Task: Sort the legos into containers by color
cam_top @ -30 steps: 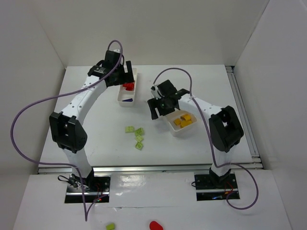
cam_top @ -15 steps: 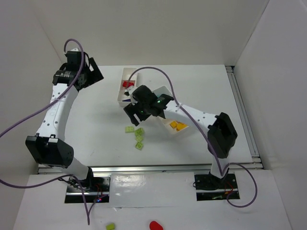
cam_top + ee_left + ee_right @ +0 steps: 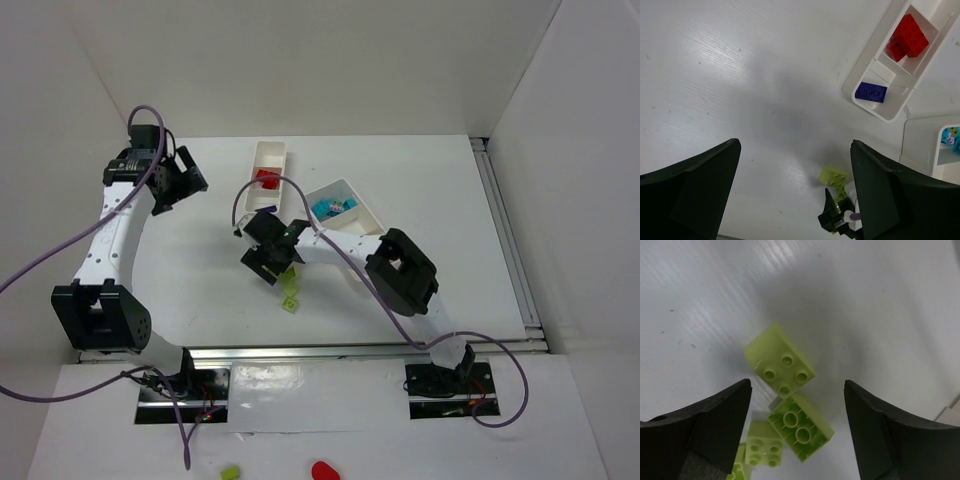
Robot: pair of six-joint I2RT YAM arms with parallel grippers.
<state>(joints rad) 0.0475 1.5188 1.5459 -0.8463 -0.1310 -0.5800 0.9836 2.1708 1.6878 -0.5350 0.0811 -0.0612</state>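
Dropping toward the near edge, your right gripper now hangs empty, fingers spread, over green legos; greens next.

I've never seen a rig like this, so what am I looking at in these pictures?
Two robot arms stand on a table, sorting toy bricks by colour. The wide picture looks down from above; the other two come from cameras on the wrists, dark fingers at their edges. The right gripper hangs open over loose green bricks. The left gripper is open over bare table, holding nothing. One white tray holds red bricks and a blue brick; the other tray holds cyan bricks.
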